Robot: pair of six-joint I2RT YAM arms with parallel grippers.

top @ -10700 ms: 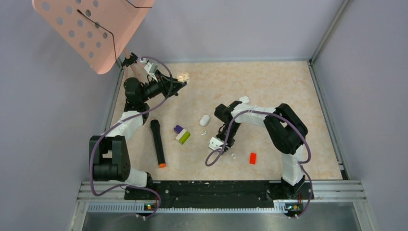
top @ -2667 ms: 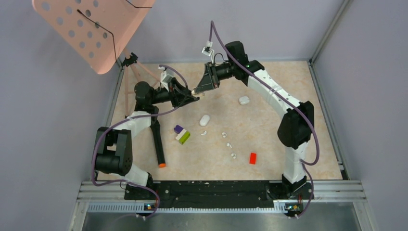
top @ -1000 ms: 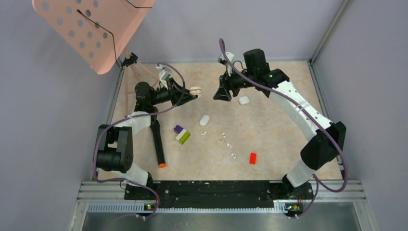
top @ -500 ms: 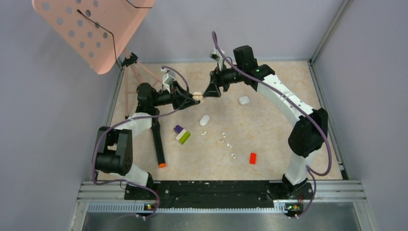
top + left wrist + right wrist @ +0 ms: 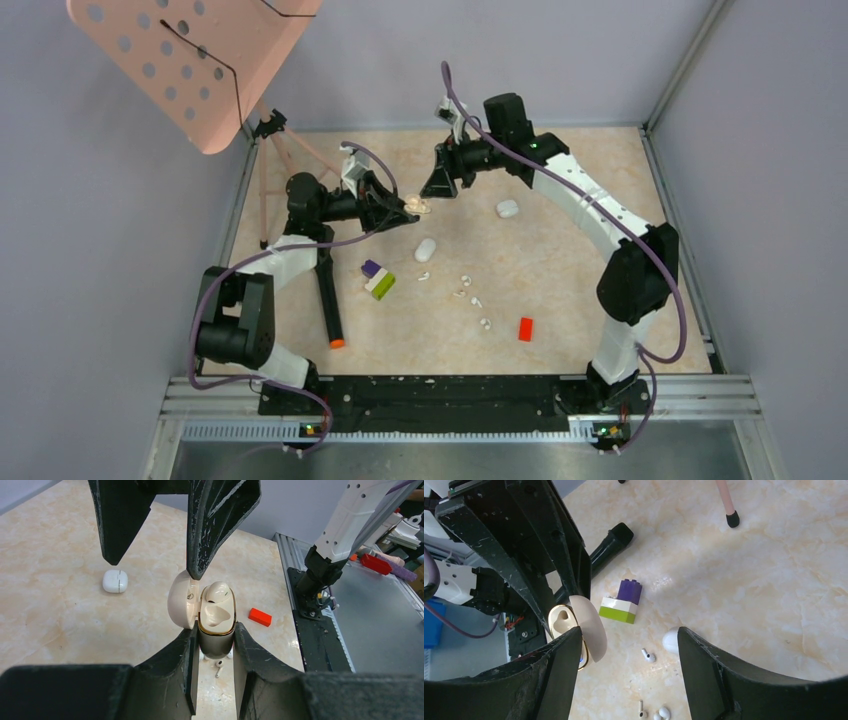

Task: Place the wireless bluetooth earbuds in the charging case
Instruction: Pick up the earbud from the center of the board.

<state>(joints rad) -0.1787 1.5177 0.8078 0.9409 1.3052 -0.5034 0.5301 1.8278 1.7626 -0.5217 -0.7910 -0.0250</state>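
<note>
My left gripper [image 5: 408, 205] is shut on an open cream charging case [image 5: 216, 620] and holds it above the table. Its lid [image 5: 180, 600] is swung open. One earbud [image 5: 218, 592] sits in the far slot and the near slot is empty. My right gripper [image 5: 437, 186] is open and empty right by the case, with one fingertip [image 5: 194, 570] at the lid. In the right wrist view the case [image 5: 561, 622] is beside my left finger [image 5: 559, 675]. Loose white earbuds [image 5: 462, 292] lie mid-table, one of them [image 5: 648, 655] between my open fingers.
Two shut white cases [image 5: 426, 249] [image 5: 507, 208] lie on the table. A purple, white and green brick [image 5: 378, 281], a red brick [image 5: 525, 328] and a black microphone with an orange tip [image 5: 326, 300] lie nearer the front. A pink perforated stand [image 5: 190, 60] stands at the back left.
Over the last second my right gripper moved left up to the held case. My left gripper shifted slightly right with the case. In the last half second both barely moved.
</note>
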